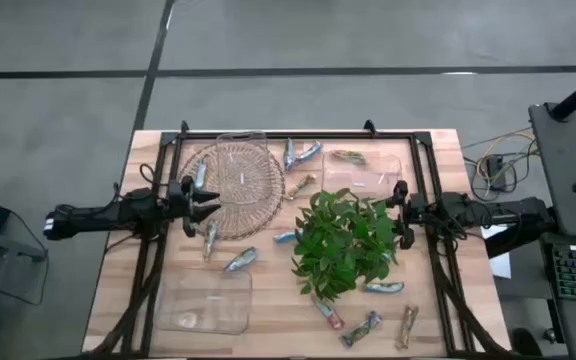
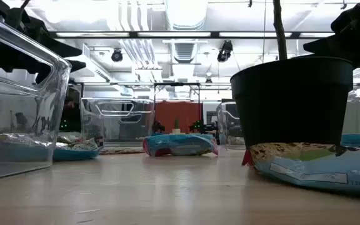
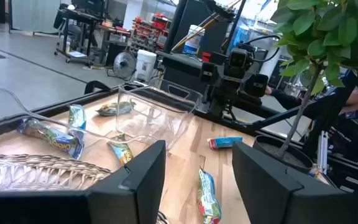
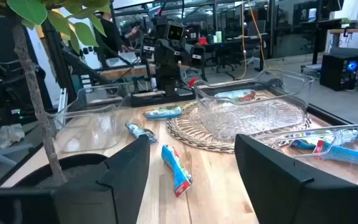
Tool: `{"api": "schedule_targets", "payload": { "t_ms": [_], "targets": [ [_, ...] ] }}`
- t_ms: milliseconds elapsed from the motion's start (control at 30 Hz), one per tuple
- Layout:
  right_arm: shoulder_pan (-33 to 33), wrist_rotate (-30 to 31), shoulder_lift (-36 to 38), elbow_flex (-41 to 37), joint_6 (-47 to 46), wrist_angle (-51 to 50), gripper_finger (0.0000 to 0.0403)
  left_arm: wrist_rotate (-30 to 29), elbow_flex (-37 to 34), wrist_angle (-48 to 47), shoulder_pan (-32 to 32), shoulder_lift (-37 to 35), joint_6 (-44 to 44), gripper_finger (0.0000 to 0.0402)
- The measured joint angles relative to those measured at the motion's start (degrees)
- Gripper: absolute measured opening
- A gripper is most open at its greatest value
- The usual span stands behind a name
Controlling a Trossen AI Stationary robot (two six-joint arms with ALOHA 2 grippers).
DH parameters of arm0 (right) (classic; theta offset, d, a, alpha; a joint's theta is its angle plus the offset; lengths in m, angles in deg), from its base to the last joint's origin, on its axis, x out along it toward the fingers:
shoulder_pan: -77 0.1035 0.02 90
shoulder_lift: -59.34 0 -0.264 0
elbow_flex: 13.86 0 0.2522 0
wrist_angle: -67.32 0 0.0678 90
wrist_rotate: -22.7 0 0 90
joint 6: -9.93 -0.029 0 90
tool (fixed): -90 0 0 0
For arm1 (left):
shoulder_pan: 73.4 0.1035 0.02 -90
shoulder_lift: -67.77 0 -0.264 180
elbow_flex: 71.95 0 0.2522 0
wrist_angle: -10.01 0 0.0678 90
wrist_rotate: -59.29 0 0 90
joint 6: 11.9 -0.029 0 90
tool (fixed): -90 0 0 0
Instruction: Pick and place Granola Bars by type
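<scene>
Just beyond the left end effector, whose fingers stand apart with nothing between them, sits a round wicker basket on the wooden worktop, with one of the Granola Bars, a silvery-blue bar, lying on the basket's weave close to the fingertips. Immediately beside the same end effector, off the basket's edge, a second bar lies on the wood, and a little farther along a third bar lies near a clear plastic container.

Across the worktop, the right end effector hovers at the edge of a green leafy plant; its fingers are also spread and empty. Beside it stands a second clear container with a bar at its far rim. Between that container and the basket lie a blue pair of bars and a tan bar. On the plant's other side from the right end effector, more bars are scattered: a blue one, a multicoloured one, another and a tan-brown one.

In the low view, the plant's black pot stands behind a foil bar.
</scene>
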State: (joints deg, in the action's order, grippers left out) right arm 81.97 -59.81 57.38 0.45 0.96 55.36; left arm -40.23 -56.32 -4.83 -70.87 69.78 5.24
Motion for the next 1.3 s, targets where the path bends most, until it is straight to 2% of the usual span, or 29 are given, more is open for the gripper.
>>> {"api": "schedule_targets", "payload": {
  "t_ms": [933, 1300],
  "targets": [
    [0.0, 0.0, 0.0, 0.0, 0.0, 0.0, 0.0224, 0.0, 0.0, 0.1, 0.0, 0.0, 0.0, 0.0168],
    [0.0, 0.0, 0.0, 0.0, 0.0, 0.0, 0.0224, 2.0, -0.1, 1.0, 0.0, 0.0, 9.6, 0.0168]
  ]
}}
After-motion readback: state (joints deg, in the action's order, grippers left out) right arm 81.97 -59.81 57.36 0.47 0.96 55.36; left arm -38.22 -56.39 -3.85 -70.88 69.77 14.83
